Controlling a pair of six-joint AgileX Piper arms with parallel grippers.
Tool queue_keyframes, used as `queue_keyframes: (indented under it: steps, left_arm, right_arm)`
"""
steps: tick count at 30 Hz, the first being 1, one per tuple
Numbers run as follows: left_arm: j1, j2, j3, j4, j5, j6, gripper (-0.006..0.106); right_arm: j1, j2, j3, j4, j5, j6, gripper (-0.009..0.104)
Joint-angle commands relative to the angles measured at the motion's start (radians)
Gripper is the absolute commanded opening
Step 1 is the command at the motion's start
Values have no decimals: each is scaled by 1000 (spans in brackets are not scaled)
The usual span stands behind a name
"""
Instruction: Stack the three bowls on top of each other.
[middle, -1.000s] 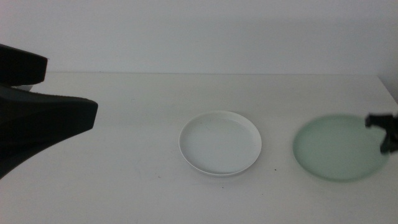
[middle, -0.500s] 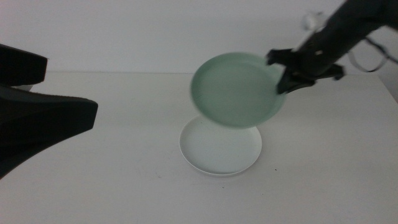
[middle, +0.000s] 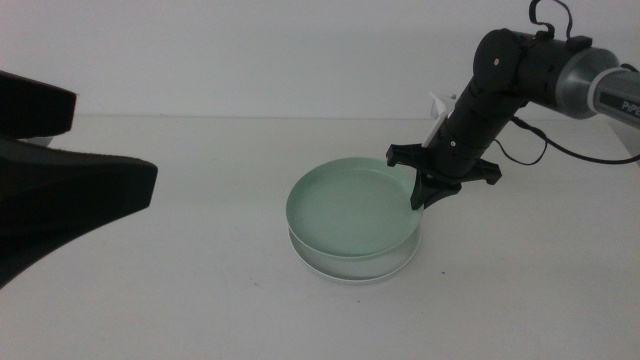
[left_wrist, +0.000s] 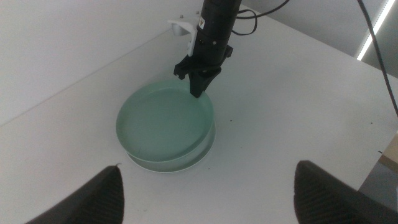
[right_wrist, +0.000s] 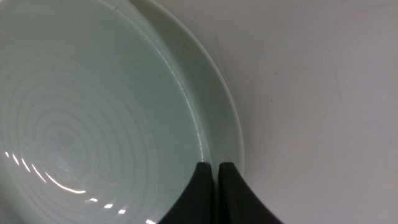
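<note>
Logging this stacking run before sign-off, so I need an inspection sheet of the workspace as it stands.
Surface: white table, bare around the bowls.
Job's things: mint green bowl held just above white bowl; grey-blue bowl not seen.
Clutter: nothing seen.
Grippers: right gripper shut on the mint bowl's rim; left gripper open, apart from the bowls.
Cables: black cable along the right arm.
Surroundings: plain white wall.

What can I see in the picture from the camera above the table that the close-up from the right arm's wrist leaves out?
Only the middle view shows much of the right arm, the waiting left gripper at the left edge, and the white bowl as a sliver beneath. Only the right wrist view shows ring ridges on the green bowl's floor. Both show the mint green bowl with the right gripper shut on its rim.
</note>
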Motion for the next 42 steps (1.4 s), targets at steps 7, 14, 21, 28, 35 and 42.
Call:
queue_keyframes:
  steps: [7,14,21,28,35,42]
  left_arm:
    - [1,-4,3,-2,-8,-2,94]
    - [1,-4,3,-2,-8,-2,94]
    - [1,-4,3,-2,-8,-2,94]
    - [1,-4,3,-2,-8,-2,94]
    - [1,-4,3,-2,-8,-2,94]
    - [1,-4,3,-2,-8,-2,94]
  right_arm:
    - [9,7,-10,-10,-6,-22,20]
    - [-7,-45,-32,-18,99,-117,93]
    - [-92,-340,-37,-126,115,-164,93]
    - [-162,-694,122,-117,36,-210,93]
    - [-162,-1041,495,-144,-232,-199,93]
    - [-162,-1194,597,-153,-382,-199,93]
